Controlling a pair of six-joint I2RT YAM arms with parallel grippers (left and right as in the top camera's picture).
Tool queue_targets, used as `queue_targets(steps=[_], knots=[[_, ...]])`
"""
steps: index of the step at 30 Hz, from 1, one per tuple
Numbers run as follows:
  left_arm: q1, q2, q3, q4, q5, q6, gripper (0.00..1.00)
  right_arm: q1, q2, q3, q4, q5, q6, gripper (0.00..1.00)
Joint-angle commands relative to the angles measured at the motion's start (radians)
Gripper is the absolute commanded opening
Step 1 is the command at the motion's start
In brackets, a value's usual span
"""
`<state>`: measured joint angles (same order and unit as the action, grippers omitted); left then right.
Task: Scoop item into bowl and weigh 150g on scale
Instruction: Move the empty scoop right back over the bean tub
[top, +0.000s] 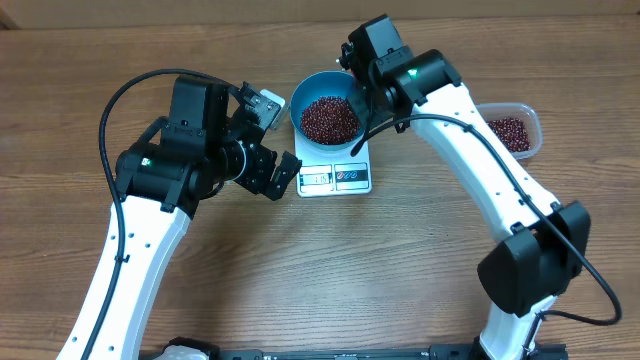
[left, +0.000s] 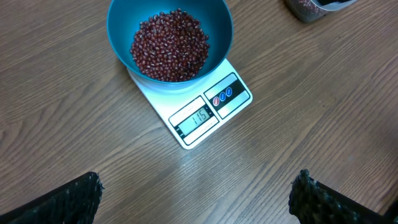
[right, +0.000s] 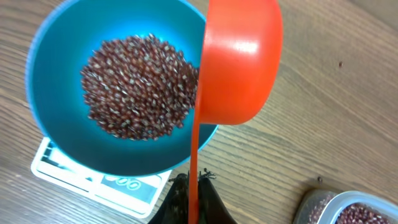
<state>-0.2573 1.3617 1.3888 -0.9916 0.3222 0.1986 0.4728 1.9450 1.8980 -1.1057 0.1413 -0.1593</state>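
A brown wood-grain counter (top: 330, 270) fills every view, its grain running roughly left to right in the overhead view. The left claw (left: 199, 208) is held above bare wood just left of the scale, its fingers (left: 62, 199) spread wide with nothing between them. The right claw (right: 193, 202) is clamped tight on the thin handle of an orange-red scoop (right: 239, 62).

The white scale (left: 205, 112) lies flat near the middle of the counter. Its display edge is turned toward the robot's side, and its length appears to run from that edge back under the bowl. Digits are lit on the display, though they are perhaps too small to be read with certainty. The blue bowl (top: 300, 105) is seated upright on the far part of the scale.

The scoop is tipped on its side at the bowl's right rim, with its mouth turned toward the bowl and its handle pointing back to the right claw. A clear tub (top: 532, 118) is set well to the right, holding some beans. The beans (top: 330, 118) are heaped in the bowl.
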Motion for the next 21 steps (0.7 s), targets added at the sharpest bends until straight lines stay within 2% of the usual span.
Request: queue_targets(steps=[1, 12, 21], knots=[[0.002, 0.006, 0.014, 0.001, 0.007, 0.015, 0.99, 0.006, -0.054, 0.034, 0.004, -0.081, -0.024, 0.04], [0.002, 0.006, 0.014, 0.001, 0.007, 0.015, 0.99, 0.105, -0.054, 0.033, 0.005, 0.192, -0.06, 0.04], [0.002, 0.006, 0.014, 0.001, 0.008, 0.015, 1.0, 0.068, -0.075, 0.034, -0.008, 0.05, -0.062, 0.04]])
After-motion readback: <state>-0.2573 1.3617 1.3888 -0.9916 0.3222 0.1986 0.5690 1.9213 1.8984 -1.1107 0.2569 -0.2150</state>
